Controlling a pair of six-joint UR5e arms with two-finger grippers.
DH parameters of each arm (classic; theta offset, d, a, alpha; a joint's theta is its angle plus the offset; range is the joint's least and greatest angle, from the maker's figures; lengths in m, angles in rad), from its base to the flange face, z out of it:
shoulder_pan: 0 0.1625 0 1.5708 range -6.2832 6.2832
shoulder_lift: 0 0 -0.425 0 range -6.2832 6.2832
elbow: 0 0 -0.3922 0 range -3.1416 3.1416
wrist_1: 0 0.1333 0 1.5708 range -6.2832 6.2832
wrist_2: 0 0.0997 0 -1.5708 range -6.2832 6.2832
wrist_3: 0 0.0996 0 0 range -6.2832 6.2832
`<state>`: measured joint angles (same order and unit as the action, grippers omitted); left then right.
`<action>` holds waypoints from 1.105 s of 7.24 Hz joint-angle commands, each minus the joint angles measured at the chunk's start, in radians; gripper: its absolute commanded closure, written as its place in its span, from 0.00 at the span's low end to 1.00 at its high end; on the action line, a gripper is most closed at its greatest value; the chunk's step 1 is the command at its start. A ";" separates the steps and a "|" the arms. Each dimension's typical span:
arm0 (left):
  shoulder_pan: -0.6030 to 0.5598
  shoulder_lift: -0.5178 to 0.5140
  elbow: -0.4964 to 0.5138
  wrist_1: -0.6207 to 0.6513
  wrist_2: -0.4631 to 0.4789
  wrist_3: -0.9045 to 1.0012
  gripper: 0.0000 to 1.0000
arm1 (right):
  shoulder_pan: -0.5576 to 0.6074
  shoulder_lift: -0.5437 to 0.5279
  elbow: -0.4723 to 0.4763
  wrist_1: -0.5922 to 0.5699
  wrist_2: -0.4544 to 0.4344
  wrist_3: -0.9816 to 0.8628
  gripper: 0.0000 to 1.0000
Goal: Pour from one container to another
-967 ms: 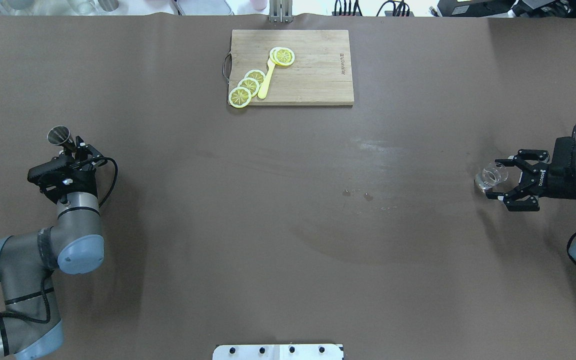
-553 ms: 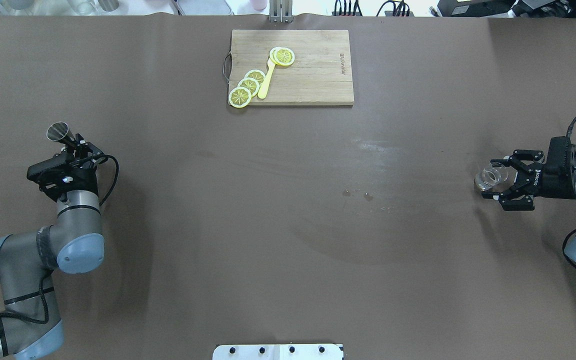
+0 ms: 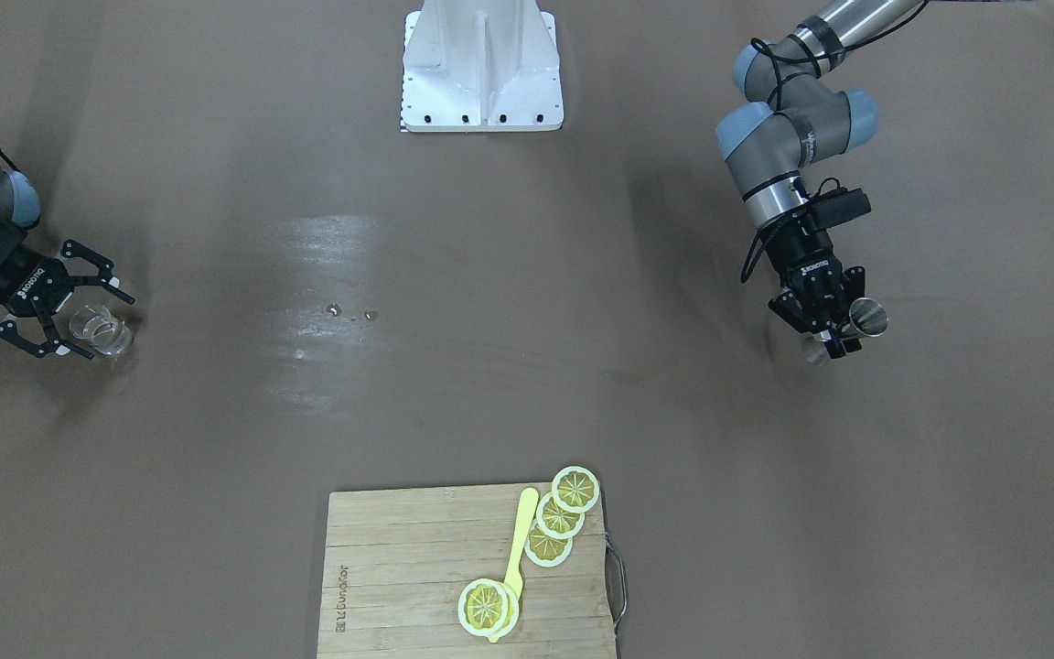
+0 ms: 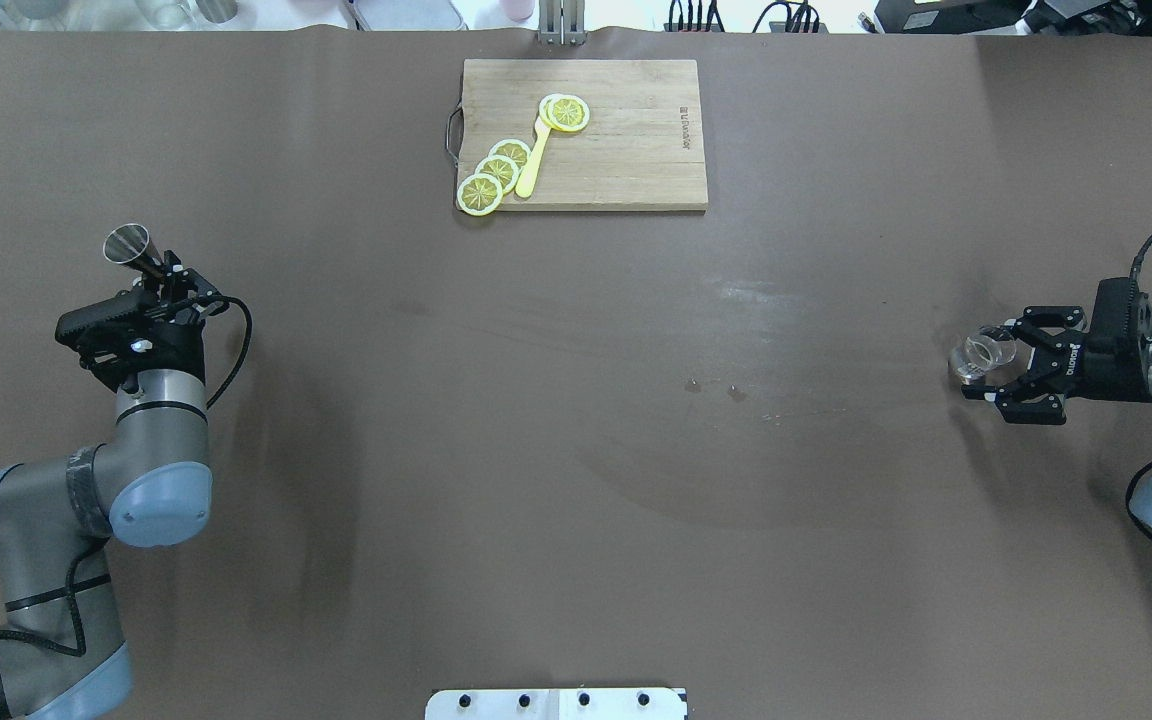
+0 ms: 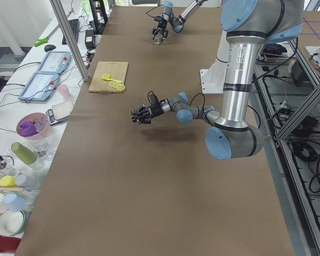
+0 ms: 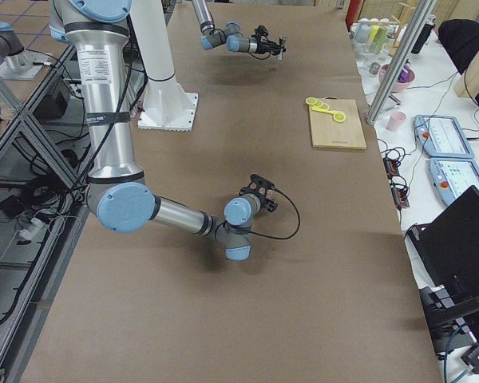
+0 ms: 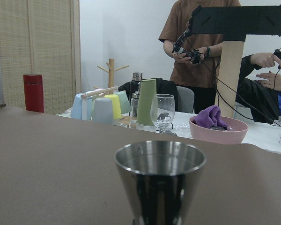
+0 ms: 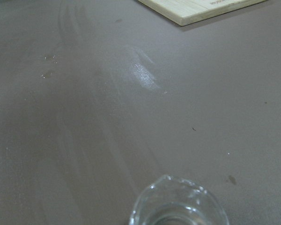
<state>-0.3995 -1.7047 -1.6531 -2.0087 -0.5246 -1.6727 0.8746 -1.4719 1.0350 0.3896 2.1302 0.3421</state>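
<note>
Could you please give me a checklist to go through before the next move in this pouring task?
1. Left gripper shut on metal cup: ok.
2. Metal cup upright in the left wrist view: ok.
3. Glass between the open fingers of the right gripper: ok.
4. Glass grasped: not ok, fingers spread.
5. Liquid in metal cup: cannot tell.
6. Metal cup and glass near each other: not ok, far apart.

My left wrist view cuts the cup off at its base; my right crops the glass, contents unclear to me.
</note>
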 commanded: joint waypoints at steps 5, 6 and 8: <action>-0.001 -0.145 -0.071 -0.004 -0.153 0.331 1.00 | 0.000 -0.001 0.005 0.000 0.002 0.000 0.80; -0.007 -0.165 -0.071 -0.007 -0.153 0.411 1.00 | 0.000 -0.001 0.013 0.000 0.004 0.000 0.92; -0.024 -0.196 -0.108 -0.027 -0.233 0.616 1.00 | 0.000 -0.002 0.028 0.012 0.013 -0.009 1.00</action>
<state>-0.4135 -1.8829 -1.7366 -2.0210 -0.7044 -1.1728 0.8744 -1.4724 1.0539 0.3968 2.1373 0.3384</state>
